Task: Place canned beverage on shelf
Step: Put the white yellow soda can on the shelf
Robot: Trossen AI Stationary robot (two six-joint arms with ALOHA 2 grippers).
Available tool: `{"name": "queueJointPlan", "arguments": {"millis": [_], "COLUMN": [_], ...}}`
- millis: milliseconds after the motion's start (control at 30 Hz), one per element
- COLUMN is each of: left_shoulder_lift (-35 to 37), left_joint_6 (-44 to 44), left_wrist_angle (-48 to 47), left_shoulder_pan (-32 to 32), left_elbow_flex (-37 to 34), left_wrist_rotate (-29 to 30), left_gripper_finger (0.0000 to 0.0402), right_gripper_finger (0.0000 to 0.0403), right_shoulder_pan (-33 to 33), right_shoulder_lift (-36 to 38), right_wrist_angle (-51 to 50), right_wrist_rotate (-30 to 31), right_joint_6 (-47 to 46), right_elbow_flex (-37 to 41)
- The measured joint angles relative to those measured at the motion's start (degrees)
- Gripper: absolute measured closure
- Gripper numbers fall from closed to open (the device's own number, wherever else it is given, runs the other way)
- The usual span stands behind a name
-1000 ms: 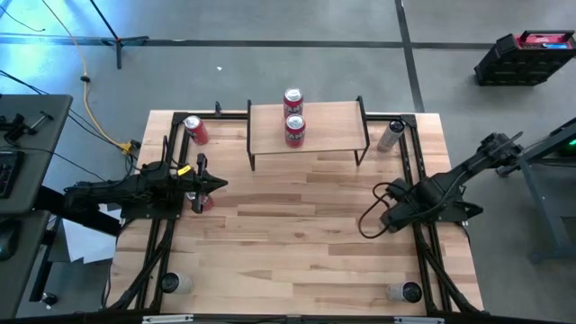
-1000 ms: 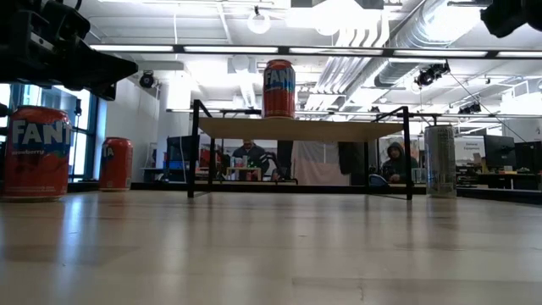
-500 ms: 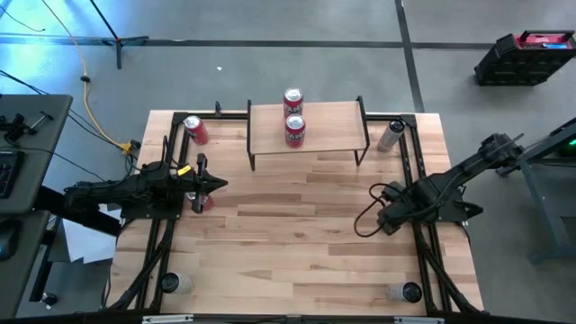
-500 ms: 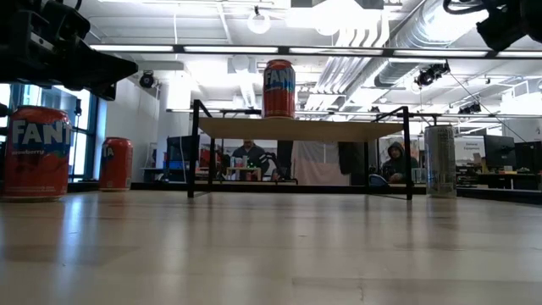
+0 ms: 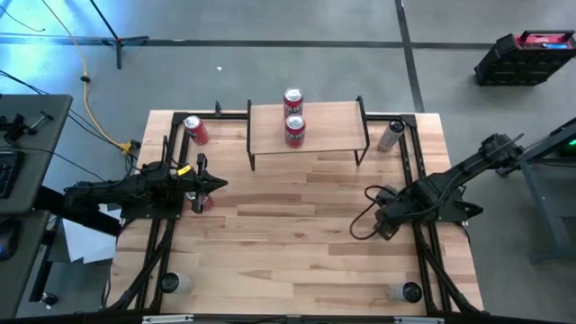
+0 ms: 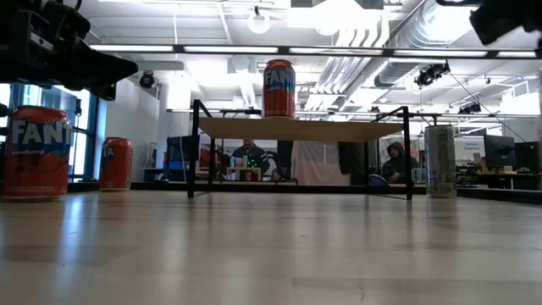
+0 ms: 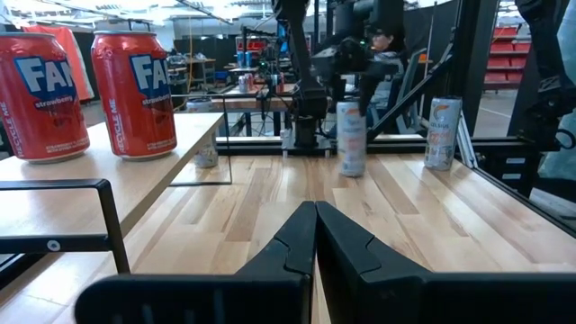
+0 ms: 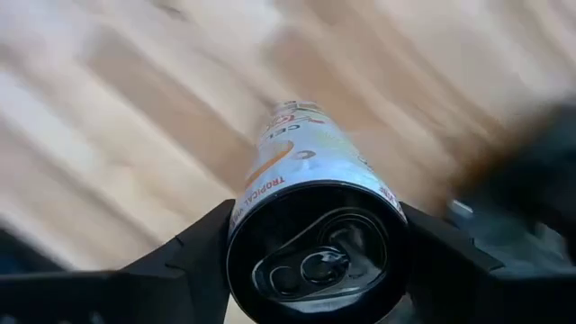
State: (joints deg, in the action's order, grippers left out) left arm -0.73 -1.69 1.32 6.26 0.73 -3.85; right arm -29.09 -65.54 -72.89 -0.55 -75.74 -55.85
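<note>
My right gripper (image 8: 315,247) is shut on a white-and-silver can (image 8: 306,153) over the right half of the table (image 5: 378,221). The can also shows in the left wrist view (image 7: 351,139), upright under that gripper. The shelf (image 5: 333,121) stands at the far middle on its black legs, with two red cans (image 5: 294,130) standing on its plank. My left gripper (image 7: 315,216) is shut and empty at the table's left (image 5: 216,184), beside a red can (image 5: 206,202) that stands on the table. My right gripper pinches the can's wall just below its top rim (image 8: 241,225) between the two fingers (image 8: 193,265), one on either side. The fingers come from above, pointing down. The can hangs upright; I cannot tell whether its bottom (image 7: 351,171) touches the tabletop.
A silver can (image 5: 390,135) stands right of the shelf, and a red can (image 5: 195,130) stands at the far left. Two more cans (image 5: 171,283) (image 5: 405,292) stand near the table's front corners. Bare wood lies in front of the shelf (image 5: 297,225).
My right gripper has gone a little toward the table's left edge with the can, which stays upright in its fingers.
</note>
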Motion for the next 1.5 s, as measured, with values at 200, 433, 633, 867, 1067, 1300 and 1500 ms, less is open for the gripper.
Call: {"name": "queueJointPlan", "arguments": {"millis": [200,433,633,867,1067,1300,1500], "left_shoulder_lift": [0.00,0.00,0.00,0.00,0.00,0.00,0.00], "left_joint_6": [0.00,0.02,0.02,0.00,0.00,0.00,0.02], "left_wrist_angle": [0.00,0.00,0.00,0.00,0.00,0.00,0.00], "left_shoulder_pan": [0.00,0.00,0.00,0.02,0.02,0.02,0.01], "left_elbow_flex": [0.00,0.00,0.00,0.00,0.00,0.00,0.00], "left_wrist_rotate": [-0.01,-0.01,-0.01,-0.01,0.00,0.00,0.00], "left_gripper_finger": [0.0398,0.0398,0.0398,0.0398,0.0398,0.0398,0.0398], "right_gripper_finger": [0.0161,0.0161,0.0161,0.0161,0.0154,0.0146,0.0144], "right_shoulder_pan": [3.05,9.41,12.86,15.16,15.73,15.68,15.95], "right_shoulder_lift": [-6.04,-20.64,-31.77,-41.97,-48.66,-52.49,-53.94], "right_wrist_angle": [0.17,-1.32,-1.18,-0.91,-0.49,-0.32,1.61], "right_wrist_rotate": [2.75,4.37,5.06,4.07,4.15,0.46,0.50], "right_joint_6": [11.36,36.60,62.18,84.48,96.58,103.98,106.85], "right_elbow_flex": [-9.08,-25.54,-37.61,-45.42,-52.52,-57.56,-57.73]}}
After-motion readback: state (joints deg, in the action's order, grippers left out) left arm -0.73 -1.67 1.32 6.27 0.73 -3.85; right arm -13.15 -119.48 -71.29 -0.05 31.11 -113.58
